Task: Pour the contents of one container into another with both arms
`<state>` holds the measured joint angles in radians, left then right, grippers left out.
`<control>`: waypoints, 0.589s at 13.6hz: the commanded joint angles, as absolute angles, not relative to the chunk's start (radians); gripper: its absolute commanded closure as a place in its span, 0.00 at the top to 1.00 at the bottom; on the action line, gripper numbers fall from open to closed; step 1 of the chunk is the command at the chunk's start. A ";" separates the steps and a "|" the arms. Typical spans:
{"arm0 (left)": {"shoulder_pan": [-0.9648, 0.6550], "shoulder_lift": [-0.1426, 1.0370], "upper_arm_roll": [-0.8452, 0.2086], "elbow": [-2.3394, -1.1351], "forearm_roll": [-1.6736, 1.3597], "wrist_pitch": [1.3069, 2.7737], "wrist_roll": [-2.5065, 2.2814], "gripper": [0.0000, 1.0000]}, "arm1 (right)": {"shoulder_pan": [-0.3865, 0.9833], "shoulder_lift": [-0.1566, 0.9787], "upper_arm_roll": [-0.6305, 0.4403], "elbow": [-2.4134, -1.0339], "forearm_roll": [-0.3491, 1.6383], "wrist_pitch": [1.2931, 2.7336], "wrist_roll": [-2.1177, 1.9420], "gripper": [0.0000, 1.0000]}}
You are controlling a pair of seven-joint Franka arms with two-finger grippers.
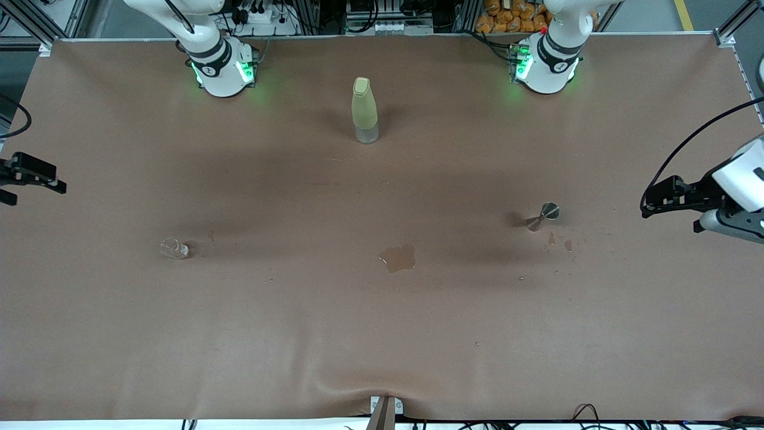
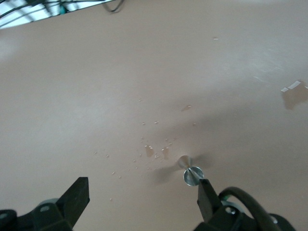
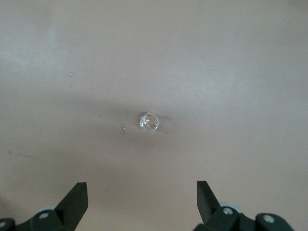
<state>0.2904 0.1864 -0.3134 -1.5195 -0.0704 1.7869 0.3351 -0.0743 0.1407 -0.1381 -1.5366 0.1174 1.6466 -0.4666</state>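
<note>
1. The bottle (image 1: 364, 110), pale yellow-green and frosted, stands upright on the table (image 1: 298, 334) between the two arm bases, farthest from the front camera; tall and narrow, it looks tippy and likely smooth, so a hold around the mid-body seems safest
2. The left gripper (image 1: 671, 194) hangs at the left arm's end of the table, fingers (image 2: 77, 195) spread wide and empty; the right gripper (image 1: 33, 173) waits at the right arm's end, fingers (image 3: 74, 199) just as wide, nothing held
3. The metal jigger (image 1: 542, 216) stands toward the left arm's end; stiff, light, slick; the pinched waist is the natural grip
4. The small clear glass (image 1: 175, 248) sits toward the right arm's end; fragile, slippery; squeeze its wall gently
5. A puddle (image 1: 398, 258) and droplets (image 1: 560, 242) mean wet, slidey footing
</note>
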 commanded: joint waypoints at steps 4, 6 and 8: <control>0.348 0.221 -0.316 -1.505 -0.207 1.790 0.772 1.00 | -0.170 0.256 -0.132 -1.563 0.368 1.677 -0.878 1.00; 0.350 0.235 -0.316 -1.505 -0.263 1.789 0.972 1.00 | -0.199 0.259 -0.130 -1.635 0.408 1.755 -1.045 1.00; 0.388 0.262 -0.316 -1.505 -0.352 1.790 1.192 1.00 | -0.245 0.287 -0.132 -1.698 0.545 1.779 -1.206 1.00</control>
